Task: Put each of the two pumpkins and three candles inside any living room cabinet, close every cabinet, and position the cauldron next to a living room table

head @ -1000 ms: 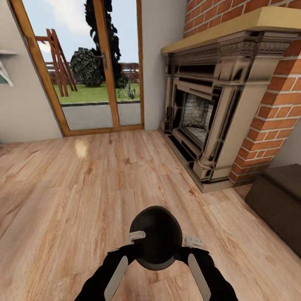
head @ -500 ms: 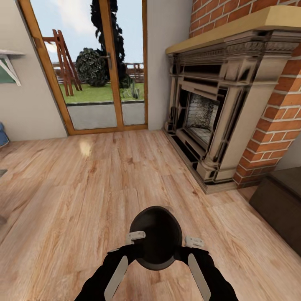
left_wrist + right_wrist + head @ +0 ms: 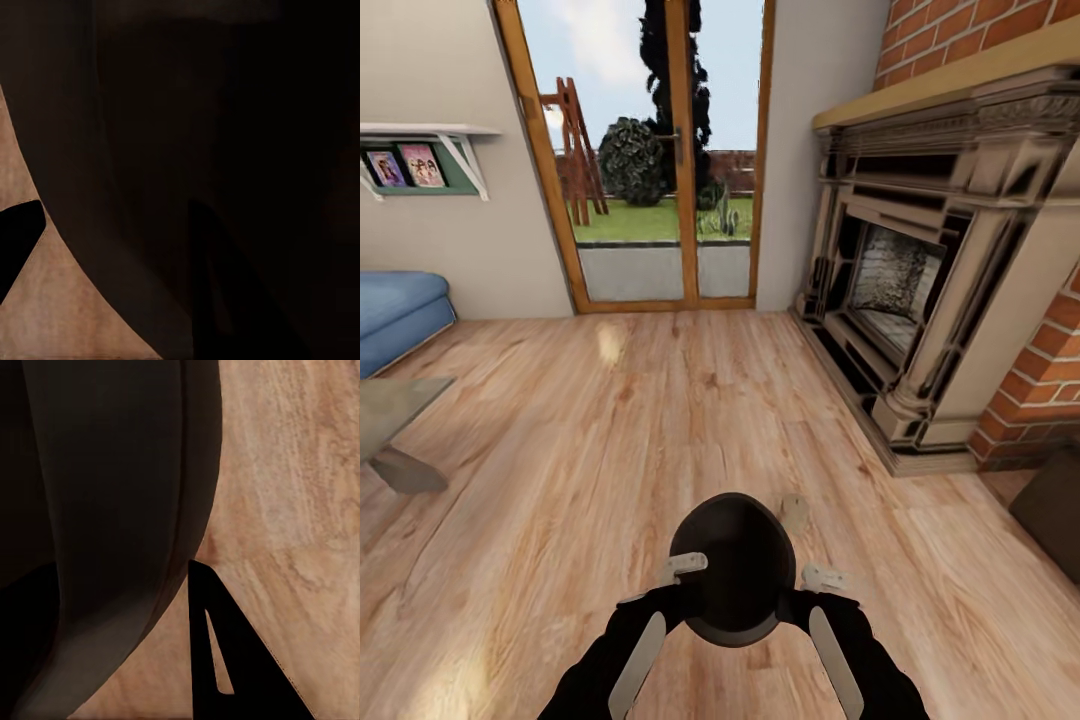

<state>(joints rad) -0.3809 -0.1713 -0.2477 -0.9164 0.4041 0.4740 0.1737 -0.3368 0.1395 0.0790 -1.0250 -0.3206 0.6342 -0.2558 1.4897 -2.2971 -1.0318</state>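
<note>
While my left gripper [image 3: 682,566] and right gripper [image 3: 822,577] pinch opposite sides of the round dark grey-black cauldron's [image 3: 735,570] thick rim, carrying it above the plank floor [image 3: 560,470], I judge it heavy, rigid and prone to tipping.

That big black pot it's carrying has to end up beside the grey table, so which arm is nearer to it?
Left, probably. The round dark cauldron sits between both pincers, left pincer and right pincer, and the glossy grey table shows at the robot's left.
</note>
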